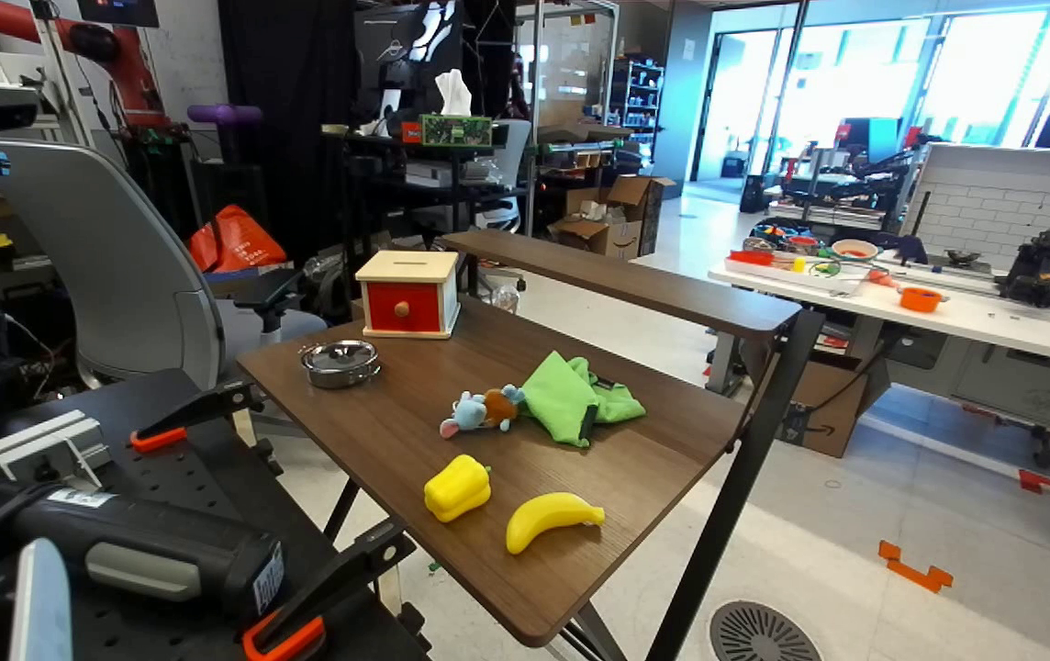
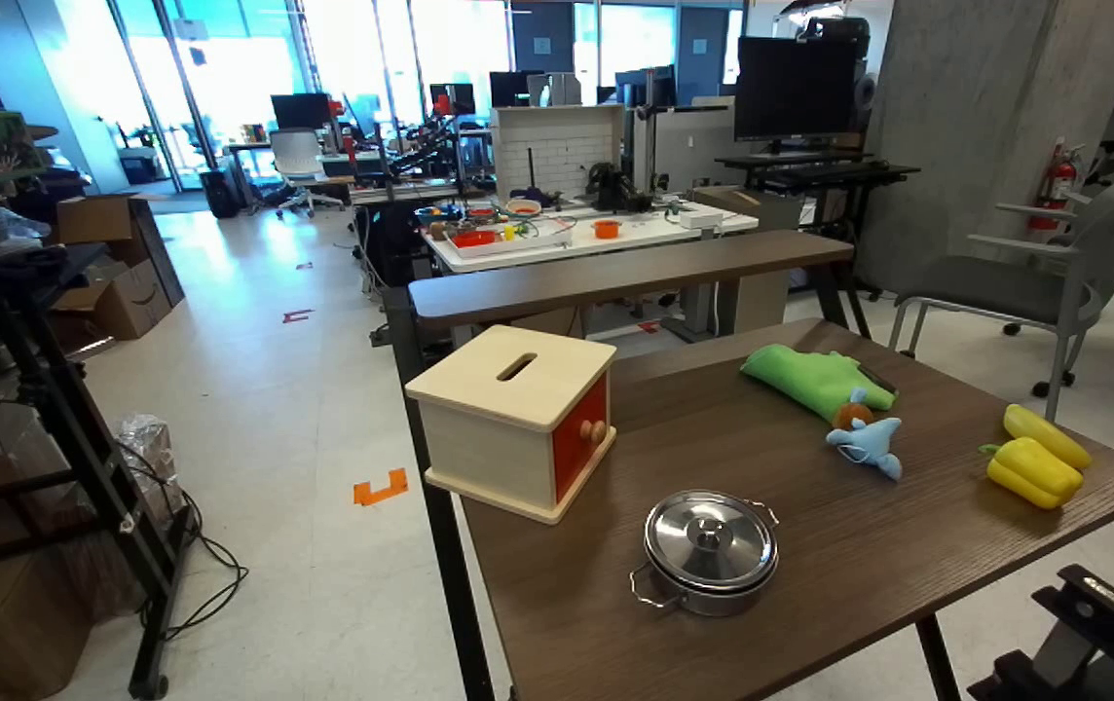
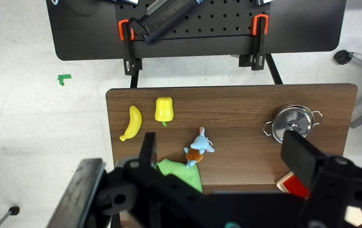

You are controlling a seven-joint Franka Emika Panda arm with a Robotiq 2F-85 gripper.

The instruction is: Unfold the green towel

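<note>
A crumpled green cloth towel (image 1: 562, 399) lies on the brown wood-grain desk (image 1: 433, 367). The black gripper (image 3: 221, 147) stands spread wide.

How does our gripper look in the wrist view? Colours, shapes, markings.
Mostly black Robotiq gripper: blocky fingers with flat pads, angular links with round fittings, a scuffed grey part at picture left, and a small teal spot at the bottom. I see no lettering or cables on it.

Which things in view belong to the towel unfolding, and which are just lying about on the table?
Belong to the job: green towel, rumpled; gripper, open.
Just lying about: stuffed toy; yellow pepper; banana; lidded pot; wooden box.
</note>
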